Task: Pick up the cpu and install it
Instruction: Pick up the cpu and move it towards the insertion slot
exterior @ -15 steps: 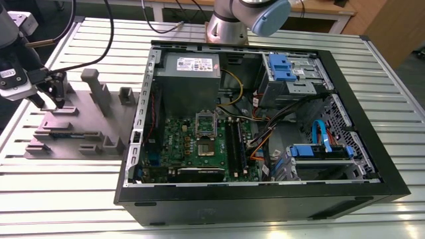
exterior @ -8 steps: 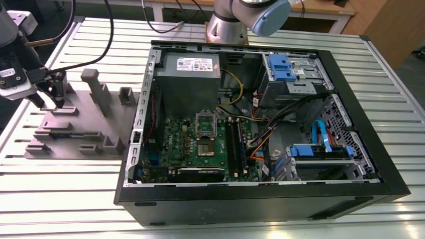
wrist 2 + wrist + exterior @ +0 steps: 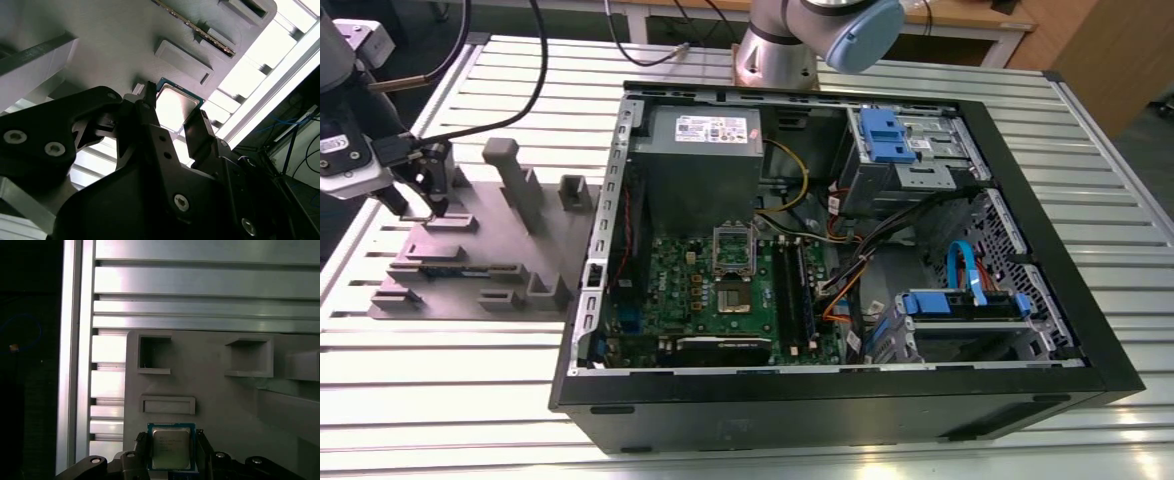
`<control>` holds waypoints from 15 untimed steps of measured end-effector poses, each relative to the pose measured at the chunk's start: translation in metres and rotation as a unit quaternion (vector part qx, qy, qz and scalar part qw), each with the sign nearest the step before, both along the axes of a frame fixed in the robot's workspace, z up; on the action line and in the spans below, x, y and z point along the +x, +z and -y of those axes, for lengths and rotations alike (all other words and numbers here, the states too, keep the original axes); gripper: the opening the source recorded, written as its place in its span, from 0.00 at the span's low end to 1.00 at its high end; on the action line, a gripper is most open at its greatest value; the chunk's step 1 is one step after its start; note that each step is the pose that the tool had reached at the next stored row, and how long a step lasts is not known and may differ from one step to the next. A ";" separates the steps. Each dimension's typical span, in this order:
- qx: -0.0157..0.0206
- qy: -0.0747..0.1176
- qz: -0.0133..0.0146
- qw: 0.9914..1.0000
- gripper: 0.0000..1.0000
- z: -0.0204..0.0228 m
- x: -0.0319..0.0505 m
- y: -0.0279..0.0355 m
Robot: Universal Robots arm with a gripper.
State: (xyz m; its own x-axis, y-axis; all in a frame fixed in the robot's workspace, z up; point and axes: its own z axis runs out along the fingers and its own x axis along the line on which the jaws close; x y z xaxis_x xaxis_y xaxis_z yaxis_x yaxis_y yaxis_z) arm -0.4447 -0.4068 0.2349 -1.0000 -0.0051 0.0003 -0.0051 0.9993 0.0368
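I'm at the pick-up step: my claw point(image 3: 424, 200) is down on the grey parts fixture point(image 3: 467, 250) on the desk point(image 3: 454, 370), straddling the cpu point(image 3: 170, 449), which is held between the fingertips in both wrist views. The claw is clamped on the chip, not just set close around it. As I judge it, this calls for an even grip on opposite edges, since the motherboard socket point(image 3: 732, 298) in the open computer case point(image 3: 854, 395) sits well apart.

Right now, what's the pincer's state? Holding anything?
Pincer: closed on the cpu, gripping two opposite edges, at the grey fixture.
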 end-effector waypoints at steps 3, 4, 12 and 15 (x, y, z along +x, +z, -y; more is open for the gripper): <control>0.000 0.000 0.000 1.000 0.47 0.0000 0.0000 0.0006; 0.000 0.000 0.000 1.000 0.47 0.0000 0.0000 0.0009; 0.000 0.000 0.000 1.000 0.47 0.0000 0.0000 0.0019; 0.000 0.000 0.000 1.000 0.47 0.0000 0.0000 0.0030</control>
